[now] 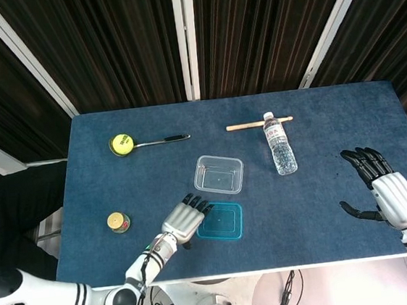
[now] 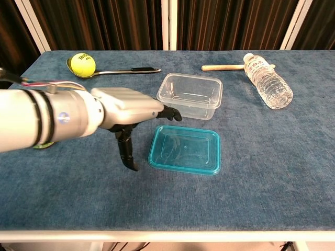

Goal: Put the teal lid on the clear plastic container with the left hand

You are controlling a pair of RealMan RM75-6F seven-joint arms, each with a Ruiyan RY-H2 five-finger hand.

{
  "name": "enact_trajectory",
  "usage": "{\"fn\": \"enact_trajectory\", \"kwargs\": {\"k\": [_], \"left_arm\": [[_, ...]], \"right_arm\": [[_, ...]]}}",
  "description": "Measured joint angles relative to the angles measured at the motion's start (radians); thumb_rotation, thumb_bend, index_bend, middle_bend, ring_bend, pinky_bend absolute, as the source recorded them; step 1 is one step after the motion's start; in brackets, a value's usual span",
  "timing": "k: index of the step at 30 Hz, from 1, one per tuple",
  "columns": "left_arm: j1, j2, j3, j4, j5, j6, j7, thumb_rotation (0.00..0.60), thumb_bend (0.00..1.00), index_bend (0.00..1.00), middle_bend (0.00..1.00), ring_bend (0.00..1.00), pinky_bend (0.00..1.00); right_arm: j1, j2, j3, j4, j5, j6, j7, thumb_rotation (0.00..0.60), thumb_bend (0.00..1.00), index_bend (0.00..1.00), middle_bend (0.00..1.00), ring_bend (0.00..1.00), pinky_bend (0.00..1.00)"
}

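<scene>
Probably the teal lid (image 2: 185,149), lying flat on the desk (image 2: 272,172) at lower centre of the chest view, is light, thin, slightly flexible and slick, so it is best pinched at its raised left rim. The left hand (image 2: 128,111) is seen open just beside that rim, fingers extended, nothing held. Just beyond stands the clear plastic container (image 2: 190,95), uncovered.

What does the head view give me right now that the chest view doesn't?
Only the head view shows the right hand, open near the table's right edge, and the small jar unobstructed. Only the chest view shows the left hand's thumb pointing down beside the teal lid. Both show the left hand at the lid's left edge, the clear plastic container, water bottle and tennis ball.
</scene>
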Motion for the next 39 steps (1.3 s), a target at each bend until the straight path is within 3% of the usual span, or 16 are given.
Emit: {"fn": "enact_trajectory", "kwargs": {"k": [4,9,26,39], "left_arm": [[-0.094,-0.050,-0.014,0.032,-0.157,0.074,0.065,0.600,0.00,0.04,0.00,0.00,0.00],[-0.174,-0.104,-0.028,0.076,-0.243,0.149,0.114,0.600,0.00,0.04,0.00,0.00,0.00],[-0.300,-0.167,-0.045,0.149,-0.414,0.174,0.189,0.600,0.00,0.06,0.00,0.00,0.00],[-0.361,-0.193,-0.037,0.151,-0.446,0.180,0.228,0.600,0.00,0.10,0.00,0.00,0.00]], "right_arm": [[-0.019,-0.003,0.010,0.012,-0.003,0.001,0.013,0.600,0.17,0.00,0.09,0.00,0.00],[-0.039,-0.009,0.023,0.029,-0.005,-0.004,0.033,0.600,0.16,0.00,0.09,0.00,0.00],[-0.085,-0.020,0.055,0.071,-0.011,-0.022,0.085,0.600,0.16,0.00,0.08,0.00,0.00],[-0.102,-0.023,0.071,0.091,-0.019,-0.041,0.115,0.600,0.16,0.00,0.08,0.00,0.00]]}}
